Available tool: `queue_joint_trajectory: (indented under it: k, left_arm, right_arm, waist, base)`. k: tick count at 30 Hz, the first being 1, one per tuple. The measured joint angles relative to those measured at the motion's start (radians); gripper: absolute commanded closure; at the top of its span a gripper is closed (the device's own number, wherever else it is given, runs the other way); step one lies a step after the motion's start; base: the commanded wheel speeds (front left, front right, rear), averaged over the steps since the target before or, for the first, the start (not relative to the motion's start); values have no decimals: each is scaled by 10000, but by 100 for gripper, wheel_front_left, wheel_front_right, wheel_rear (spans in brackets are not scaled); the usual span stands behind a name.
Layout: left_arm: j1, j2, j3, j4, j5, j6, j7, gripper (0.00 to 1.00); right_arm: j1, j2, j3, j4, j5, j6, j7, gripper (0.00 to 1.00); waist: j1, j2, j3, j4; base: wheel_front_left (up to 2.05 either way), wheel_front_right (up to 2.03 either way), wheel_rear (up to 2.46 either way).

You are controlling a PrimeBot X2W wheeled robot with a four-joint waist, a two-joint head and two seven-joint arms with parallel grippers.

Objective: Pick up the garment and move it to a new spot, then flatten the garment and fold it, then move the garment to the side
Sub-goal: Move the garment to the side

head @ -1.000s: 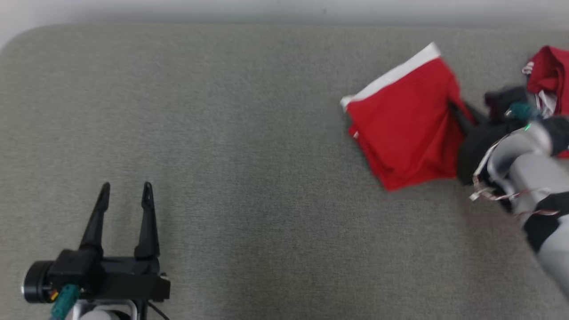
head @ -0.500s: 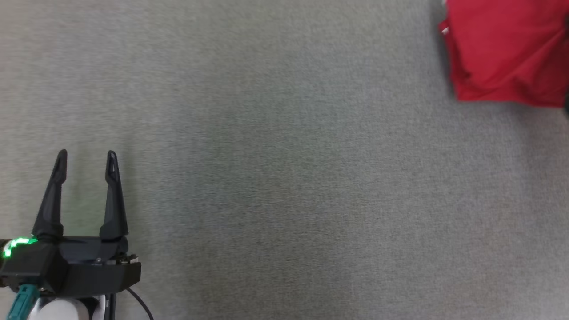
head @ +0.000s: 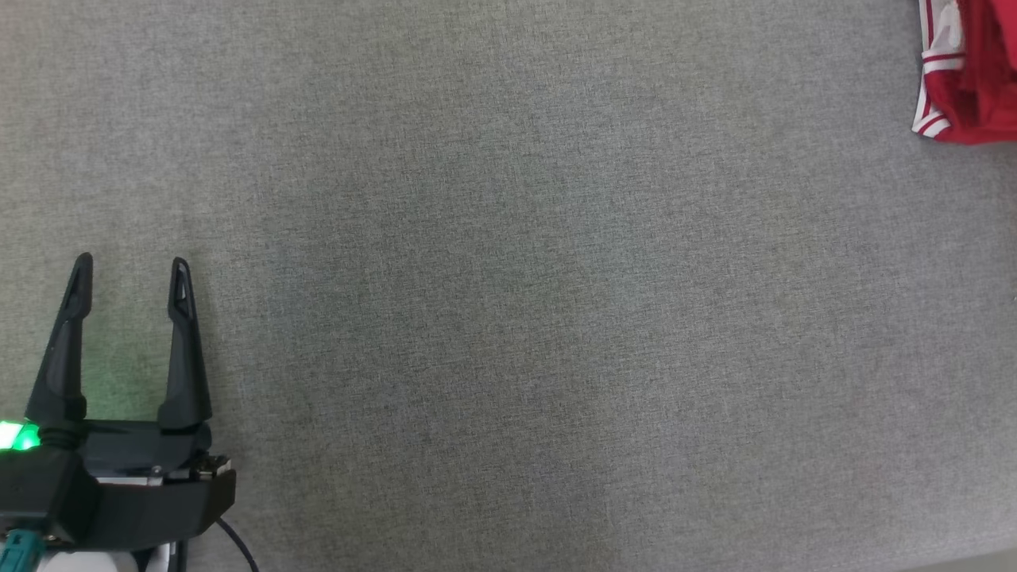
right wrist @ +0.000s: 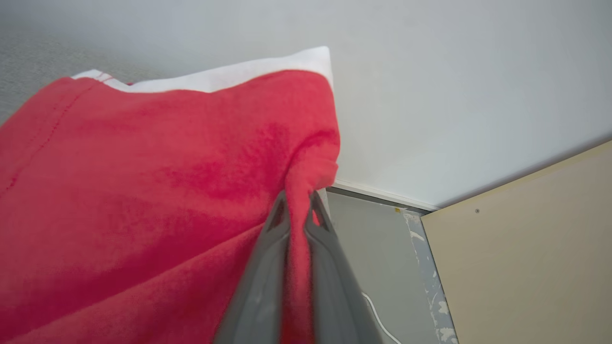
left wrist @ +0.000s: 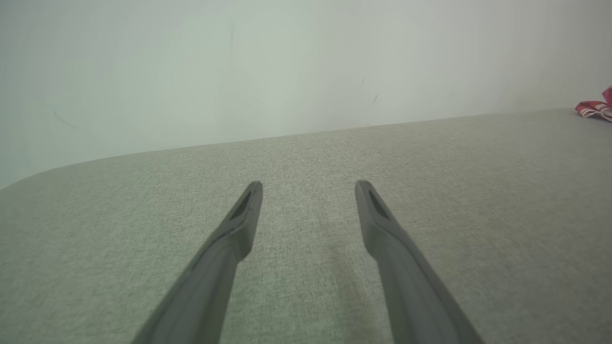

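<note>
Two grippers tell us most of it. Nearest, at the lower left of the head view, the left gripper (head: pixel 130 260) hovers over the grey table (head: pixel 508 318) with its fingers spread and nothing between them. In the right wrist view the right gripper (right wrist: pixel 297 198) pinches a bunched fold of the red garment (right wrist: pixel 167 167), which appears lifted, with wall (right wrist: pixel 430 95) and floor (right wrist: pixel 373 248) beyond it. Farther off, at the table's far right edge, lies red cloth with white stripes (head: pixel 965 87); we cannot tell whether it is the same piece. We judge that a carry is under way and the setting down is left. Whether flattening and folding are done we cannot tell.
</note>
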Motion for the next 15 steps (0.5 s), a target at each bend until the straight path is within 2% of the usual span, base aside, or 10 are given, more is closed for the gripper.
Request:
queue_joint_trajectory:
  k: [6, 7, 8, 15]
  left_arm:
    - [93, 50, 31, -190, -2, 86, 58, 0]
    - [111, 54, 29, -224, 0, 88, 67, 0]
    - [116, 65, 29, -247, 0, 98, 94, 0]
    - [143, 111, 29, -173, -6, 188, 128, 0]
  right_arm:
    - [-270, 161, 207, 535, -29, 0, 54, 100]
    - [-302, 222, 222, 698, -31, 0, 96, 84]
    - [-320, 276, 272, 840, -96, 0, 77, 0]
    - [-689, 736, 157, 1718, -596, 0, -903, 0]
  waist:
    - [0, -1, 80, -27]
    - [0, 0, 100, -28]
    - [0, -1, 118, -27]
    - [0, -1, 32, -31]
  base:
    - [0, 0, 0]
    - [0, 0, 0]
    - [0, 0, 0]
    - [0, 0, 0]
